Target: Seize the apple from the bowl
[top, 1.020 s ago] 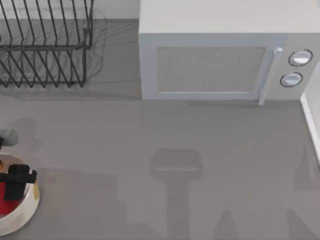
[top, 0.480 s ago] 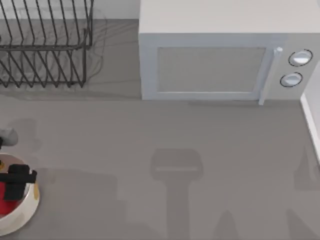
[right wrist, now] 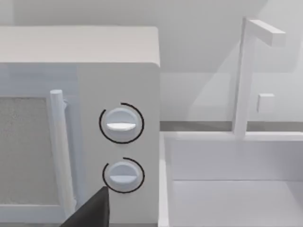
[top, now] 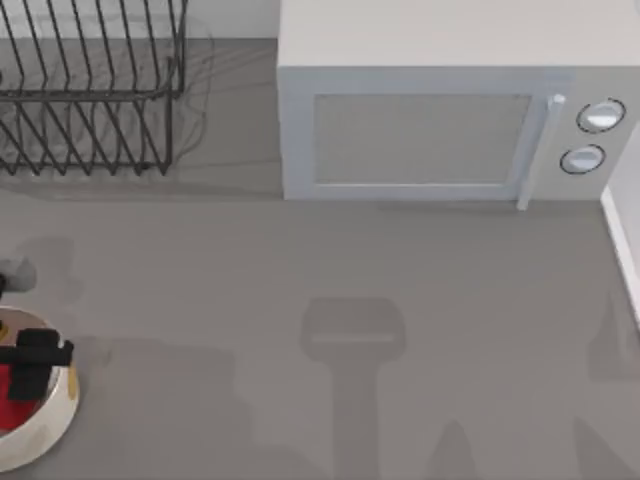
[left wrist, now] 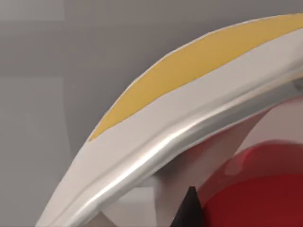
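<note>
left end effector [top: 35, 362] sits at the far left edge of the worktop [top: 330, 300] in the top view, a black block directly over the bowl [top: 55, 425]. can't tell from any view whether it's released or clenched. left wrist view has one dark fingertip [left wrist: 189, 210] poking in just beside the apple [left wrist: 251, 198], down inside the bowl wall; touching or not, can't say.

apple [top: 15, 410] is in the bowl, red patch visible under and beside the black block in the top view, partly covered by it. in the left wrist view it's glossy, bright red, low in the bowl, with a red reflection on the inner wall.

bowl [left wrist: 156, 142] is cream-white with a shiny rim and a yellow patch on the outer wall. it stands on the worktop at the lower left corner of the top view, cut by the picture edge.

right end effector: right wrist view shows a dark fingertip [right wrist: 92, 213] at the picture edge, state unknown. it faces the microwave [right wrist: 80, 118], with two round knobs [right wrist: 121, 124] and a vertical door handle [right wrist: 57, 142].

outward in the top view: microwave [top: 450, 110] at the back centre-right, door shut. black wire dish rack [top: 90, 90] at the back left. white sink [right wrist: 227, 179] and faucet [right wrist: 246, 75] to the microwave's right.
</note>
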